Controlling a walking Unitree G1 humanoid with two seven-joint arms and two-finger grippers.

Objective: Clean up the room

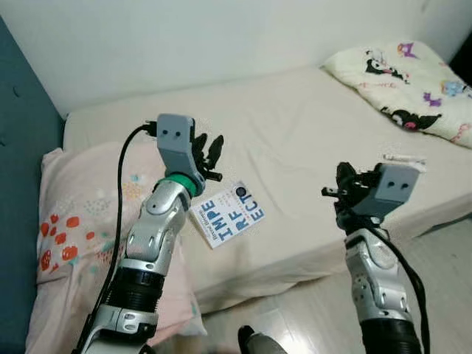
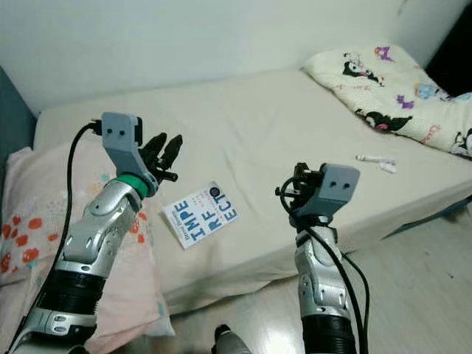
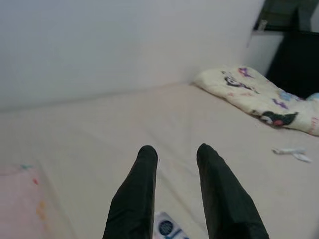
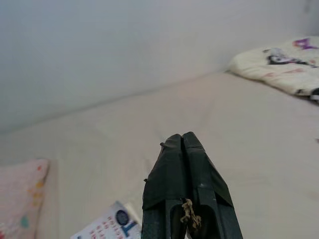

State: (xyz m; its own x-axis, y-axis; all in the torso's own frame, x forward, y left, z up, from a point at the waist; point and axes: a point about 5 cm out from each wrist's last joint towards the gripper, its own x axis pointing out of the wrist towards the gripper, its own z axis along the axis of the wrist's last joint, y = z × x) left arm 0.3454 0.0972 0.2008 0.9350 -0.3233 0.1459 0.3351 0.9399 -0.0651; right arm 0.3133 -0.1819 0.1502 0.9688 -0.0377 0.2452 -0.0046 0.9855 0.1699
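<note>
A white book [image 1: 228, 213] with blue letters lies flat on the cream mattress [image 1: 295, 125], near its front edge. My left gripper [image 1: 207, 150] hovers above and just left of the book, its two black fingers [image 3: 142, 189] open with nothing between them. My right gripper [image 1: 341, 182] is raised over the mattress's front edge, right of the book, with its fingers [image 4: 182, 169] pressed together and empty. A small white wrapper [image 1: 403, 158] lies on the mattress further right.
A pink patterned pillow [image 1: 74, 228] hangs off the mattress's left front corner. A cartoon-print pillow lies at the far right. A blue wall panel [image 1: 18, 147] stands on the left, pale floor [image 1: 442, 273] at the lower right.
</note>
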